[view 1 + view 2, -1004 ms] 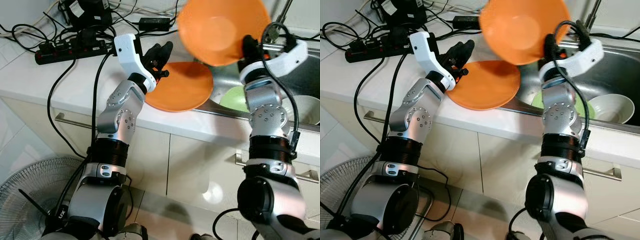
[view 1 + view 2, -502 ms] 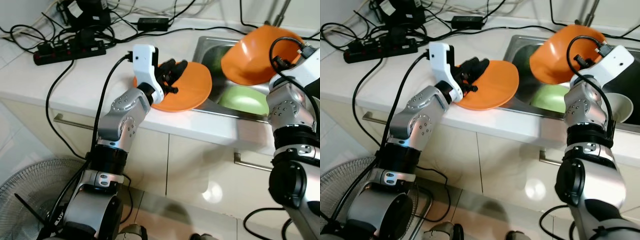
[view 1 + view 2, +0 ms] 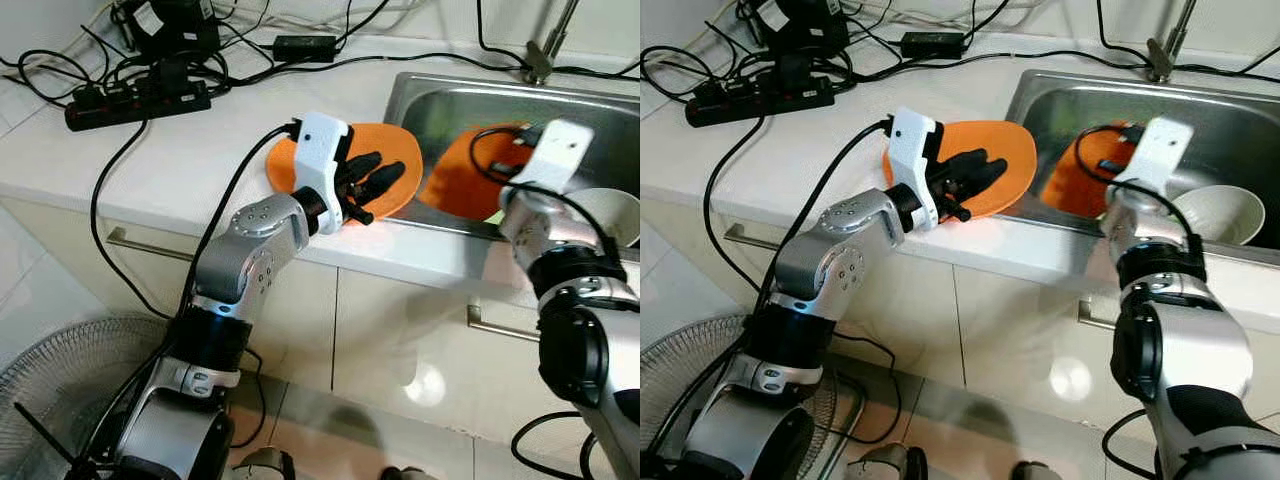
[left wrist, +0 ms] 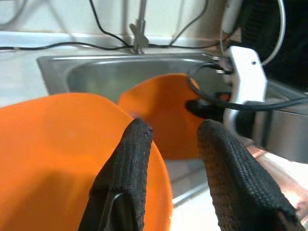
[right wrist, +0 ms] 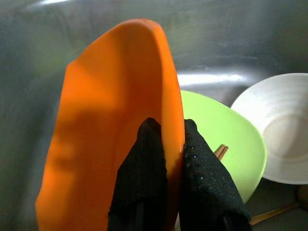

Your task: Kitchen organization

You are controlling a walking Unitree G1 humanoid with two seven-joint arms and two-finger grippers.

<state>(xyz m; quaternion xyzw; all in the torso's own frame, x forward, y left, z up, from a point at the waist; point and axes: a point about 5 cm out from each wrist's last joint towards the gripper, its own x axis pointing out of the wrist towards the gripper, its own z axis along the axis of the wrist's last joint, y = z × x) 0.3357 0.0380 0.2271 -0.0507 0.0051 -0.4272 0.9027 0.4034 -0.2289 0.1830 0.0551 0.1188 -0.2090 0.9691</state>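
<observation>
An orange plate (image 3: 393, 143) lies on the white counter (image 3: 170, 150) with its rim over the sink's edge. My left gripper (image 3: 385, 180) rests over the plate with its fingers (image 4: 129, 163) apart, open; in the left wrist view the plate's rim runs under one finger. My right gripper (image 5: 169, 127) is down in the steel sink (image 3: 450, 95), shut on the rim of an orange bowl (image 3: 455, 190) that stands tilted on edge. To the right of the bowl lie a green plate (image 5: 226, 139) and a white bowl (image 3: 1220, 212).
A black power strip (image 3: 140, 100) and tangled cables cover the counter's back left. The faucet (image 3: 545, 50) rises behind the sink. Chopsticks (image 5: 269, 214) lie in the sink. A floor fan (image 3: 60, 400) stands low left, before cabinet fronts with bar handles (image 3: 150, 245).
My right gripper has brought the orange bowl down from above the counter into the sink. The left gripper has moved over the orange plate, which has stayed at the sink's edge.
</observation>
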